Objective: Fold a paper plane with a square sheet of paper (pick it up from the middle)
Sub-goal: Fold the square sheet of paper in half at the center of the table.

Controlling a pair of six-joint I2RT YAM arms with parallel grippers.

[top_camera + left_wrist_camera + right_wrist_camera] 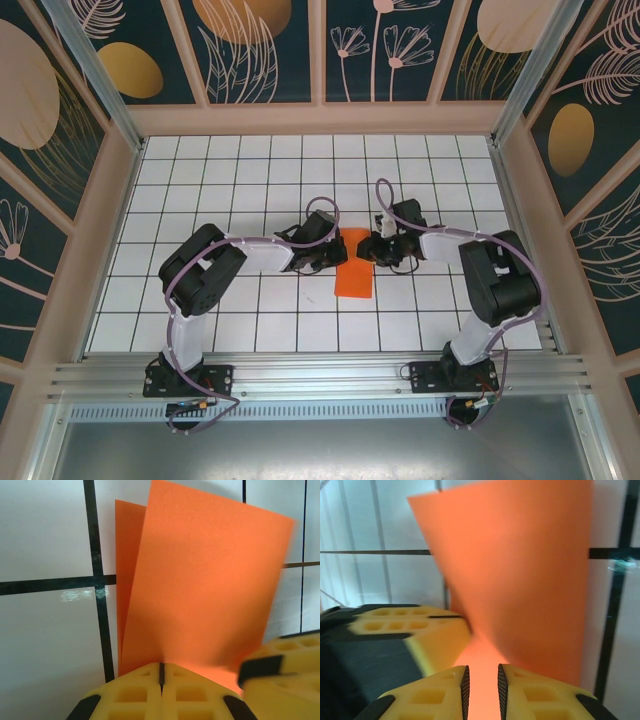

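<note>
Left gripper (pixel 161 666) is clamped tight on the square sheet of paper (pixel 353 278), its jaws meeting with no gap, while the right gripper (pixel 481 672) stands narrowly parted with orange showing in the slot between its jaws. Both work over the white grid table (pixel 230 180), which gives a flat bed for creasing. The left arm (pixel 200 270) and right arm (pixel 500 275) reach in from their own sides and bend toward each other, so that the two wrists face across the sheet at the table's middle. The paper lies between them there, its near part flat on the tiles and its far part raised at the grippers. From the left wrist it shows as two layers rising from one pinched seam, the front layer leaning away from the back one, so I judge a first fold is being made and the left grip is there to hold the crease line fixed. The right jaws sit just beside that grip, astride the same lifted edge, probably to take the fold and run it flat; I cannot tell whether its pads (pixel 465 690) press the paper or merely straddle it. Each wrist view catches the other gripper's yellow finger close alongside, so the tips have little room between them. No pointed dart shape shows, and the folding looks to be at an early stage.
</note>
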